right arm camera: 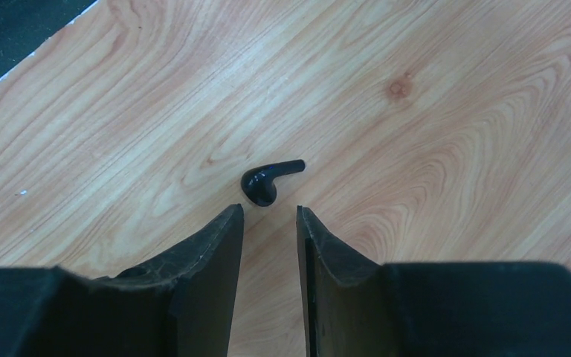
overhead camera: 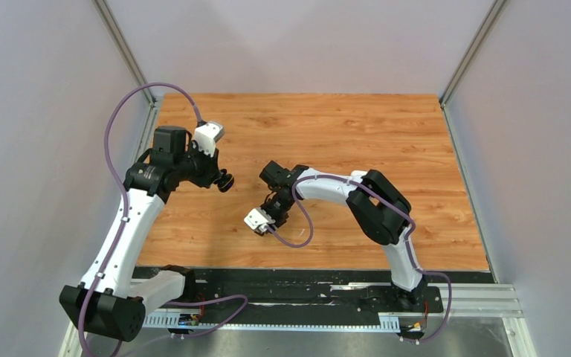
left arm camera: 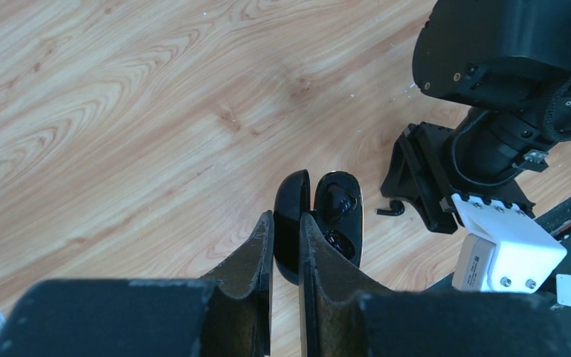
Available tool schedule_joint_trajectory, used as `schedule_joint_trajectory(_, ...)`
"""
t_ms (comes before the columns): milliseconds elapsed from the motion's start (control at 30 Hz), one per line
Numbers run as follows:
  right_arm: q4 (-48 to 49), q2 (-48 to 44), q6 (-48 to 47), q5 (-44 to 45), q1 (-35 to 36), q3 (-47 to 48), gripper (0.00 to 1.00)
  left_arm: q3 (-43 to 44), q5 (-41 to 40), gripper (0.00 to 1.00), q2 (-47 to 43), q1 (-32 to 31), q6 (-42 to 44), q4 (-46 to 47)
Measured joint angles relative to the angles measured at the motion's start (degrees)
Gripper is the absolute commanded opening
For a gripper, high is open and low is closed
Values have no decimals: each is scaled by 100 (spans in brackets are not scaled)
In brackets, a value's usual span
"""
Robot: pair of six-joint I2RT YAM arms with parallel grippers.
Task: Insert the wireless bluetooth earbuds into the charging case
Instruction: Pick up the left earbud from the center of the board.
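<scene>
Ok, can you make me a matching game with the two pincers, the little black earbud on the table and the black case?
Things:
1. left pincer
2. right pincer
3. loose earbud
4. charging case

States:
A. lying on the wooden table
B. open, holding nothing
C. lid flipped open
D. clamped shut on a lid

Pairs: 1-D, 2-B, 3-A, 4-C

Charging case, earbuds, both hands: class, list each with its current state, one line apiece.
charging case: open, lid pinched by the left hand.
seated earbud: black, sitting inside the case.
loose earbud: black, lying on the table, not inserted.
left hand: shut on the case lid.
right hand: open, just short of the loose earbud.
</scene>
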Motion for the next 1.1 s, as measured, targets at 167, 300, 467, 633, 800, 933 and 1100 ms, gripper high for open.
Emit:
schedule_joint_trajectory(167,-142,122,-59,26,7,208,31,0,15,0,-33,0,-31,-2)
schedule_joint_trajectory(300,-313,129,-173,33,31,232,31,0,15,0,-46,0,-33,0)
schedule_joint_trajectory(467,-533,151,-295,28,85,286,31,-26,13,0,-52,0,-33,9)
schedule_joint_trajectory(633,-669,260,-293,24,109,466,29,-79,15,0,-52,2,-33,9)
schedule_joint_trajectory(800,-702,334,-223,22,125,575,24,-98,17,0,-52,9,-33,9)
schedule_joint_trajectory(933,-721,380,-157,15,149,638,23,-101,20,0,-57,31,-35,9)
schedule_joint_trajectory(1100,-721,387,-79,15,162,647,22,-129,39,0,-68,33,-37,9)
